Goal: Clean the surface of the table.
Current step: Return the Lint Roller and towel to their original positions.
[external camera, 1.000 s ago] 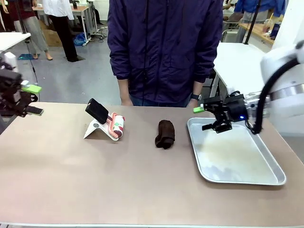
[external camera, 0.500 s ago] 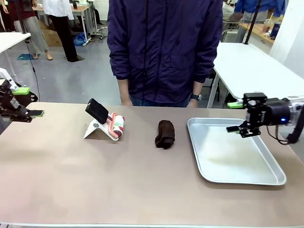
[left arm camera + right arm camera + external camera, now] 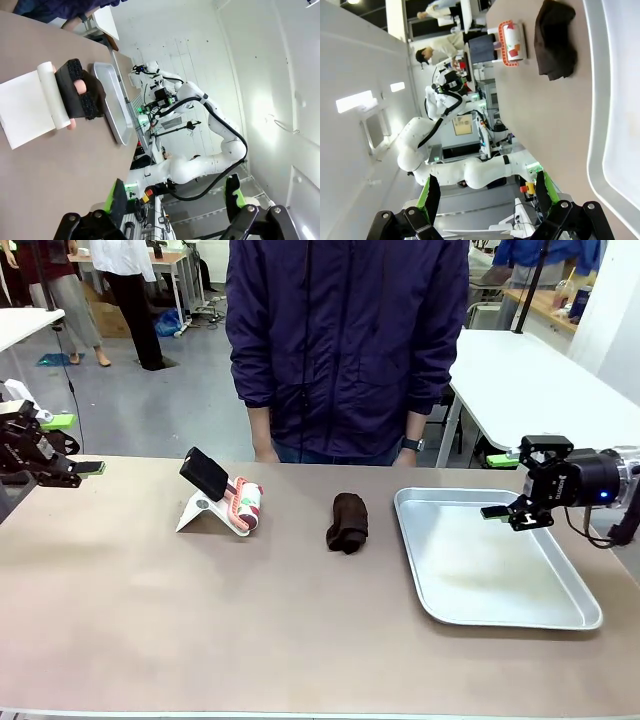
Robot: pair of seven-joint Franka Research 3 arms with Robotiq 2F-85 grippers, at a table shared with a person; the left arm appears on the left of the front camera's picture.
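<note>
Hovering wide open at opposite ends, the left gripper (image 3: 68, 445) sits just off the left edge and the right gripper (image 3: 503, 486) hangs over the far right corner of the shiny rectangular metal tray (image 3: 497, 612), neither holding anything. Between them on the big matte brownish-taupe table (image 3: 200, 620) lie a crumpled dark brown cloth (image 3: 347, 522), a small pink-and-white roll (image 3: 246, 506) and a white folded stand (image 3: 204, 487) with a black padded top, with a person in a dark purple jacket (image 3: 345, 345) standing at the far side.

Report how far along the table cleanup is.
Done: nothing visibly. The dark cloth, the pink roll and the phone stand all sit on the table; the metal tray holds nothing.
In hand: nothing. The left end effector and right end effector are open, at the table's ends.
Left: everything.
</note>
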